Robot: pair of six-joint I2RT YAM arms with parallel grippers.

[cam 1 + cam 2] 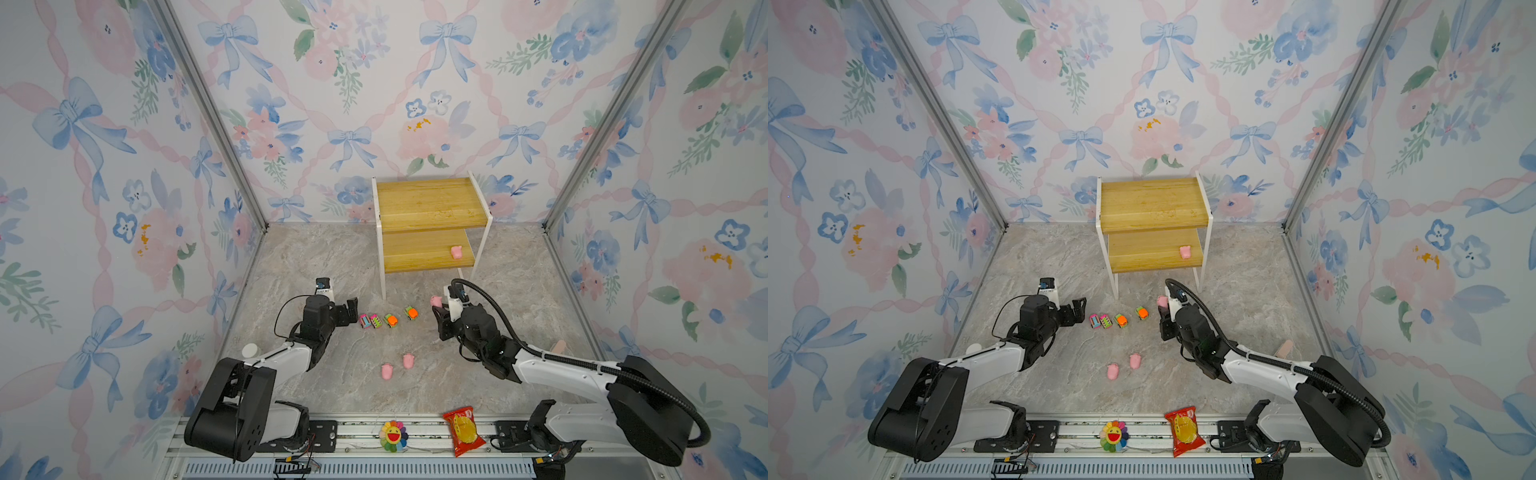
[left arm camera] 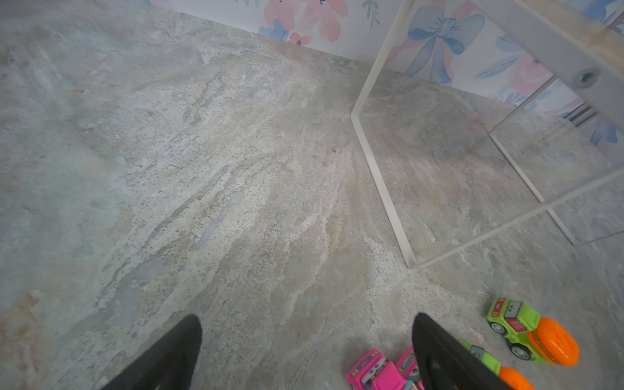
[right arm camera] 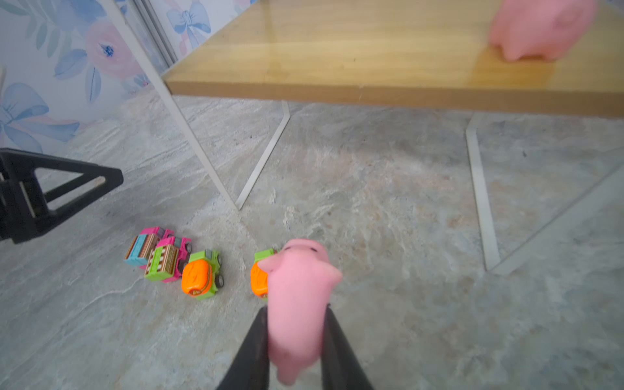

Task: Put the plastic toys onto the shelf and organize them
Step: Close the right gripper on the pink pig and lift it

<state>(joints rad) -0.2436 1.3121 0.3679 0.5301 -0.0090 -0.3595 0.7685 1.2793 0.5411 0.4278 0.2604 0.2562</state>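
The shelf (image 1: pixel 428 208) stands at the back, with one pink pig (image 1: pixel 456 252) on its lower board (image 3: pixel 371 50). My right gripper (image 3: pixel 296 314) is shut on another pink pig (image 3: pixel 299 287), held above the floor in front of the shelf's right leg (image 1: pixel 435 300). A row of cars lies on the floor: two pink ones (image 1: pixel 365 321) (image 1: pixel 375 321) and two green-and-orange ones (image 1: pixel 390 320) (image 1: pixel 411 312). Two more pigs (image 1: pixel 387 371) (image 1: pixel 408 360) lie nearer the front. My left gripper (image 2: pixel 307 320) is open and empty, just left of the pink cars (image 2: pixel 374 371).
A rainbow flower (image 1: pixel 393 435) and a red snack packet (image 1: pixel 463 430) lie on the front rail. The shelf's thin white legs (image 3: pixel 189 135) stand just beyond the cars. Floral walls close in three sides. A small pinkish object (image 1: pixel 559 345) rests by the right wall.
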